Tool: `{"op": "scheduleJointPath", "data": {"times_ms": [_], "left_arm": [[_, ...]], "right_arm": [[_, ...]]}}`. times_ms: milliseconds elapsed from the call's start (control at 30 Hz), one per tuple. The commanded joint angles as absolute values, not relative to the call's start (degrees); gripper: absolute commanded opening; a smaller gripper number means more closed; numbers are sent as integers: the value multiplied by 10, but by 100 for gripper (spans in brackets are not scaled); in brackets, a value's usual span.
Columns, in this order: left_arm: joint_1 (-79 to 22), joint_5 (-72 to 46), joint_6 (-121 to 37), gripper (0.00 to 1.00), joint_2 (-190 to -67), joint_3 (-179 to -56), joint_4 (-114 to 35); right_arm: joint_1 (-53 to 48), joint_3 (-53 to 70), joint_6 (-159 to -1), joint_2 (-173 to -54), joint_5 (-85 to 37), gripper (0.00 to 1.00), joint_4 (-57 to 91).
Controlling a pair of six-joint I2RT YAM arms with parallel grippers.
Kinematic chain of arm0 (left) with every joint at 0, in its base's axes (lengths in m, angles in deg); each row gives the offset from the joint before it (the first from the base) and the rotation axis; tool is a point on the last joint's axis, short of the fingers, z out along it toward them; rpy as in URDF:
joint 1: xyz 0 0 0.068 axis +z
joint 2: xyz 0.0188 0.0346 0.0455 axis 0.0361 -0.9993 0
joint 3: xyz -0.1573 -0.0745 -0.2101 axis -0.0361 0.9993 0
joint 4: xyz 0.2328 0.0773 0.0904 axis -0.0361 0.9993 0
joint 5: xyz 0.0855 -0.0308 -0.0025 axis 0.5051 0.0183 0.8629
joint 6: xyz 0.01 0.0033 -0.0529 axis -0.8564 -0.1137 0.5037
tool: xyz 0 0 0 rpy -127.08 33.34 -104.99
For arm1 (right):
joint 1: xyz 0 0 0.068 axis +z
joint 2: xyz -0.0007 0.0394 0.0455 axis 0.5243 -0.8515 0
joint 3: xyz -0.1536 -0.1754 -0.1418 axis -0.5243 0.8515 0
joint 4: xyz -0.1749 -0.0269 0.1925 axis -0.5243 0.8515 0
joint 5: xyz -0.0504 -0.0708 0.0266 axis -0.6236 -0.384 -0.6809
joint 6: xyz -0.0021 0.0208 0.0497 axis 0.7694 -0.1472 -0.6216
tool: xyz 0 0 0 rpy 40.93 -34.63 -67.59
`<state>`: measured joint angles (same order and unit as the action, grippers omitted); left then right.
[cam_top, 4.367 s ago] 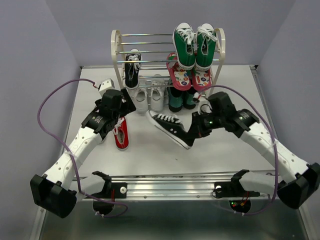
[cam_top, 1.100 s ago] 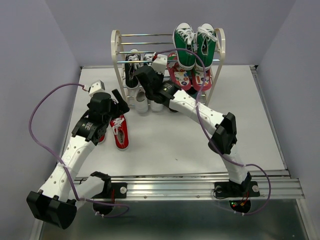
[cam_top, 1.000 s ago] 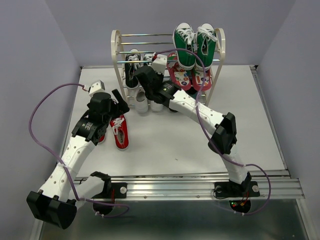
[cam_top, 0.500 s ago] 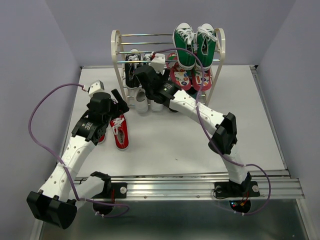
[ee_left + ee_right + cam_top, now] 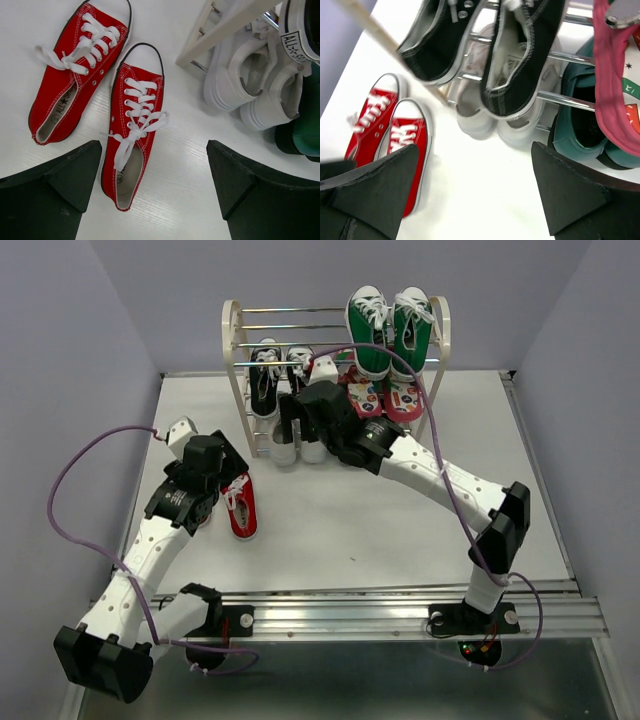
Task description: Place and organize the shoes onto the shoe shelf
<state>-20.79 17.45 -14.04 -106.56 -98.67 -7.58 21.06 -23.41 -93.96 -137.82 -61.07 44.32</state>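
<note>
Red sneakers (image 5: 134, 117) under spread left claw (image 5: 152, 155), blk pair (image 5: 520, 60) past right claw (image 5: 474, 150)

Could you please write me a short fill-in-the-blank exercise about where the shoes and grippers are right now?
1. The red sneakers lie on the ____, not on the shoe shelf.
2. The black sneakers rest on the shelf rods directly ____ the white sneakers.
3. The left gripper and the right gripper are both ____ and hold nothing.

Missing words: table; above; open.
</note>
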Motion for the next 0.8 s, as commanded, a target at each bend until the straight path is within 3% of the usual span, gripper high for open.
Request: {"op": "scheduleJointPath", "data": {"times_ms": [0,233,367,600,767], "left_arm": [[-203,233,-126,99,-1047,-1008,-46],[-202,279,-133,99,-1020,-1038,-20],[-202,280,-128,99,-1005,-1047,-10],[-201,280,-134,99,-984,-1044,-20],[-201,273,-141,99,-976,-1036,-31]], "right_arm": [[251,-190,-848,-1309,-540,100,409],[318,-89,-862,-1302,-459,100,373],[348,-105,-867,-1370,-472,100,364],[359,-96,-939,-1461,-385,100,231],[359,-167,-942,-1549,-340,100,254]]}}
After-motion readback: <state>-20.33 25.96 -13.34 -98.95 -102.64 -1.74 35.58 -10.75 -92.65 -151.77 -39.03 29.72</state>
